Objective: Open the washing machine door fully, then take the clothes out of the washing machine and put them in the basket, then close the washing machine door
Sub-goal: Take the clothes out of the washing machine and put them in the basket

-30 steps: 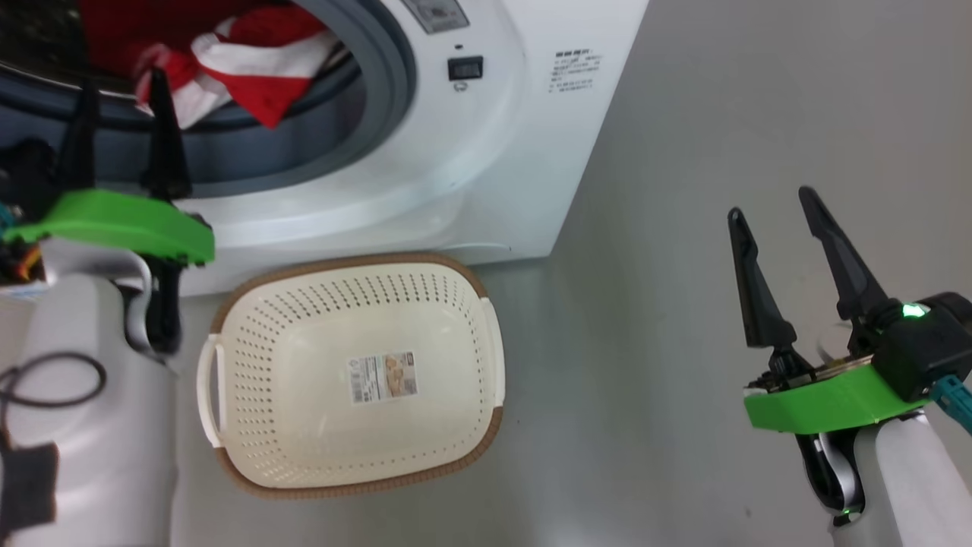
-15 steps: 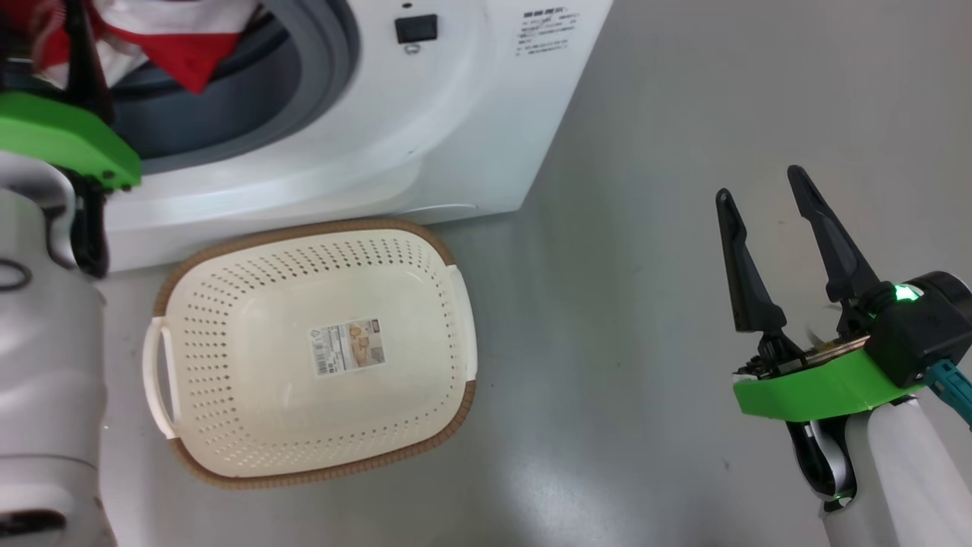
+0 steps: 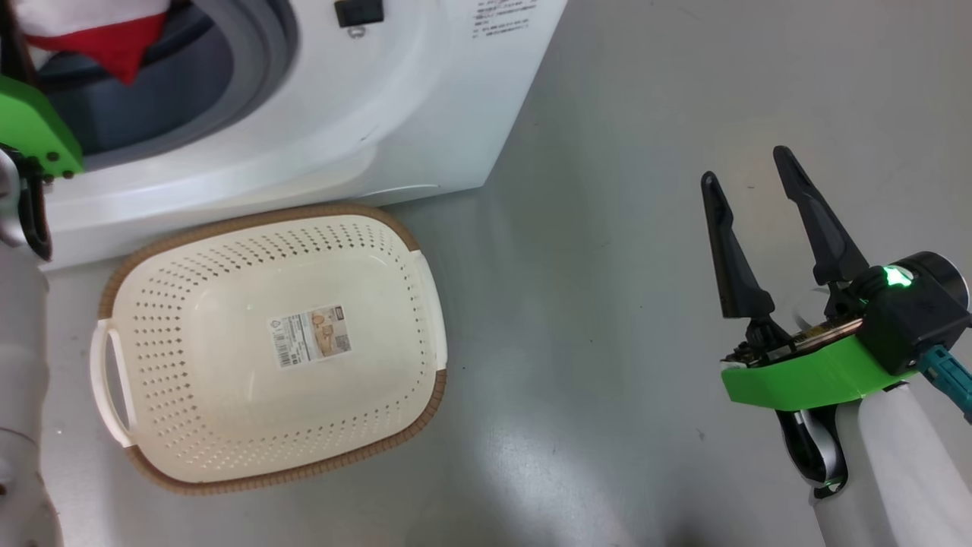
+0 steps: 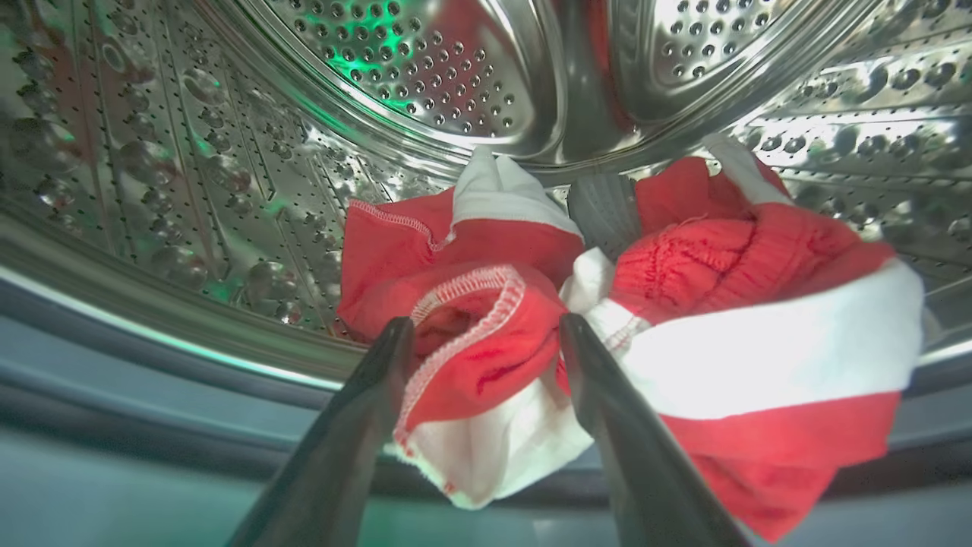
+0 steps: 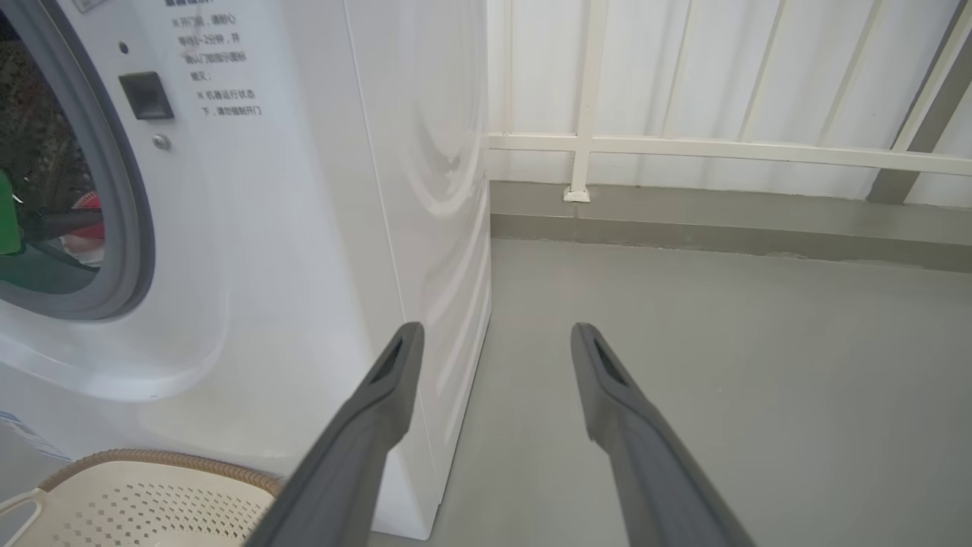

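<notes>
Left wrist view: deep in the perforated steel drum (image 4: 425,68) of the washing machine (image 3: 425,114), my left gripper (image 4: 484,327) holds its two dark fingers spread wide on either side of a red fold edged with white stitching. The fold belongs to the clothes (image 4: 683,266), a heap of red fabric with broad white bands and a scrap of grey cloth. The heap lies at the front of the drum, with one red-and-white end hanging over the grey rubber ring (image 4: 152,365). Whether my fingers touch the cloth I cannot tell; they pinch nothing.

The head view gives what the wrist cannot. The basket (image 3: 250,220) sits on the grey floor (image 3: 607,304) just in front of the machine, with nothing in it but the sticker (image 3: 310,336) on its bottom. Of the laundry this view catches a red and white corner in the opening at the top left. My right gripper (image 3: 746,165) hangs well to the right over bare floor, fingers apart and empty.

The right wrist view adds the machine's white side panel, its printed labels (image 5: 224,76) and a pale panelled wall (image 5: 721,76) with a rail. A corner of the basket shows at the bottom left.

Since a second ago my head camera has swung. The machine and basket now sit further left in its picture, and my left arm shows there as a green plate (image 3: 30,129) at the edge. The basket is as bare as it was, and my right fingers keep the same spread.
</notes>
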{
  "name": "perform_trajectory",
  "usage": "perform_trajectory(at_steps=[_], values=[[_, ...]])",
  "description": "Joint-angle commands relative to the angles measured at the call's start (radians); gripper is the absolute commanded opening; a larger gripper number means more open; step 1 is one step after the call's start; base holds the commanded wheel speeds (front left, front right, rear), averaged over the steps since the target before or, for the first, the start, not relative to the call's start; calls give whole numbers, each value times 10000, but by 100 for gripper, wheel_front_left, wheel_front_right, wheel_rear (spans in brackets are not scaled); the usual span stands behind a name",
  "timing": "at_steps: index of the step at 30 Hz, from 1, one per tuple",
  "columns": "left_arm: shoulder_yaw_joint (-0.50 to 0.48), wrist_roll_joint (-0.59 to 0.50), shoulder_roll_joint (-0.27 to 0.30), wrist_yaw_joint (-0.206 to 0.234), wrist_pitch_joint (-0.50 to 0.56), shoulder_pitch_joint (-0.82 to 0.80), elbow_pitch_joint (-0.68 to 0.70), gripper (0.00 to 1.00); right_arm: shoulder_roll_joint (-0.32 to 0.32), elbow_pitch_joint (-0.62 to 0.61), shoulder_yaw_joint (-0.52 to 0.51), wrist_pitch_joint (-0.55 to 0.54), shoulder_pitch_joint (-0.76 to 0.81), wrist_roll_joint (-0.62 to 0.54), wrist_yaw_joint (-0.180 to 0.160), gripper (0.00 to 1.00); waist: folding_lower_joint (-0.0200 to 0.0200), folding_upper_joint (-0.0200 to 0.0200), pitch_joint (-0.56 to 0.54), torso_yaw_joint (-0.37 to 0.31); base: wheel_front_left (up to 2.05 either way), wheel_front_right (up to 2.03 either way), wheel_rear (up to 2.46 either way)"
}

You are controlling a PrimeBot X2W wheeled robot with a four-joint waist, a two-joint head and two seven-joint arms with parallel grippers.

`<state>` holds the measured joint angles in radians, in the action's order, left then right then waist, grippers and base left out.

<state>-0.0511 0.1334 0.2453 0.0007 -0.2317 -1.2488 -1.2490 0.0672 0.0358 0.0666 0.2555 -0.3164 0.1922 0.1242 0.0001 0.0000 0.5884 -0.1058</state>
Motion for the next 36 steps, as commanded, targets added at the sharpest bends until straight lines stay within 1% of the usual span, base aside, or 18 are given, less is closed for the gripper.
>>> perform_trajectory(at_steps=[1,6,7,8,9,13,18,21,25,28,36], values=[[-12,-110,618,184,57,-84,87,100,-21,-221,237,63,39,77,65,100,-1,0,67,-71,0,0,0],[119,-145,678,332,153,-236,-93,100,-38,-246,233,63,4,93,65,100,-1,0,173,-103,0,0,0],[156,-157,675,339,196,-248,-123,77,-42,-245,233,63,-5,93,65,100,-1,0,188,-100,0,0,0],[192,-164,667,336,235,-256,-150,16,-46,-241,237,63,-15,94,65,100,-1,0,198,-93,0,0,0],[213,-159,662,339,238,-272,-168,0,-50,-235,243,63,-28,96,65,100,-1,0,210,-87,0,0,0],[320,-167,649,384,338,-313,-239,0,-68,-212,308,63,-99,122,65,100,-1,0,231,-61,0,0,0],[379,-106,629,393,108,-432,-242,0,-81,-171,336,63,-147,125,65,100,-1,0,190,-7,0,0,0],[350,6,579,327,-66,-435,-175,0,-85,-145,324,63,-129,120,65,100,-1,0,99,37,0,0,0],[235,247,497,107,-264,-144,233,0,-93,-101,327,63,-24,115,65,100,-1,0,-177,75,0,0,0],[197,307,514,21,-292,216,823,0,-98,-82,334,63,22,134,65,100,-1,0,-340,91,0,0,0],[-41,362,442,20,-298,1657,3187,0,-99,37,343,63,202,166,65,100,-1,0,-851,242,0,0,0]])
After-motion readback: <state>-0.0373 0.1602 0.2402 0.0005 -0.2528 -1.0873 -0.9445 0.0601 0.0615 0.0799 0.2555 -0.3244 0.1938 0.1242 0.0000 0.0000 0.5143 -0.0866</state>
